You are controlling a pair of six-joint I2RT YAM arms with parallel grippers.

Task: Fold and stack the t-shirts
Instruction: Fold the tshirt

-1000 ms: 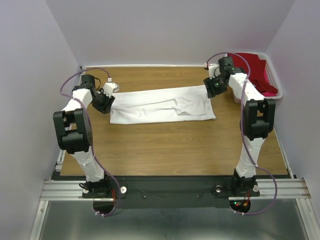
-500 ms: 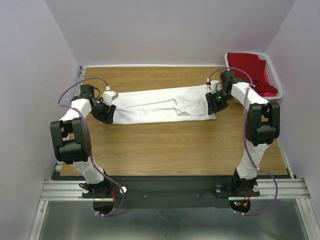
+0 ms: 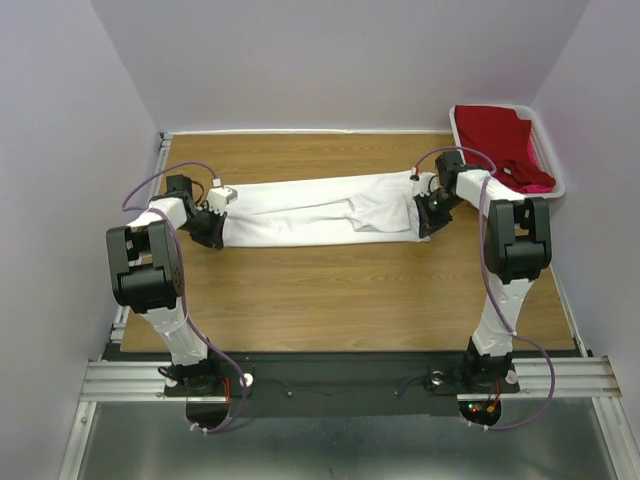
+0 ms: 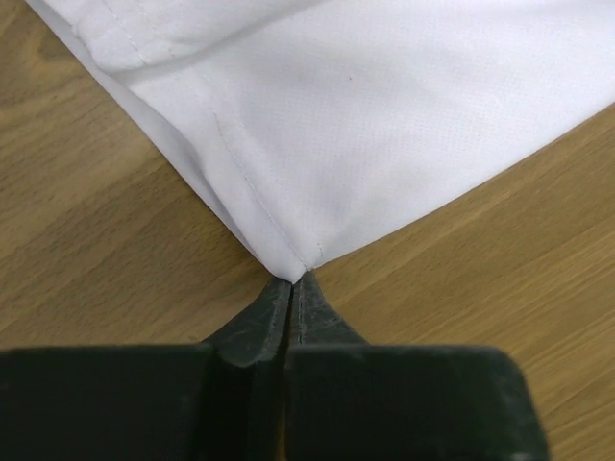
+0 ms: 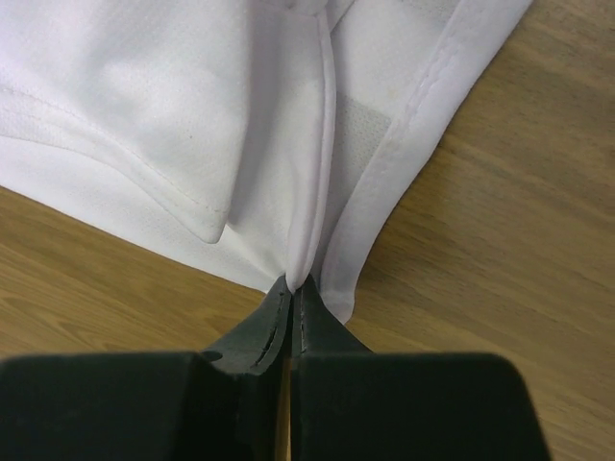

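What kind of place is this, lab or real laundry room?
Most likely a lab robot cell, not a home: plain walls box in a wood table, left arm and right arm sit on an aluminium rail, and one white t-shirt lies folded into a narrow strip.

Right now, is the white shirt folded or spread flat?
Folded into a narrow strip: the white shirt shows overlapping layers; left pincer and right pincer pinch its ends.

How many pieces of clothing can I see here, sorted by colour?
white shirt: 1
red shirt: 1
pink shirt: 1 (only an edge shows)
Total: 3
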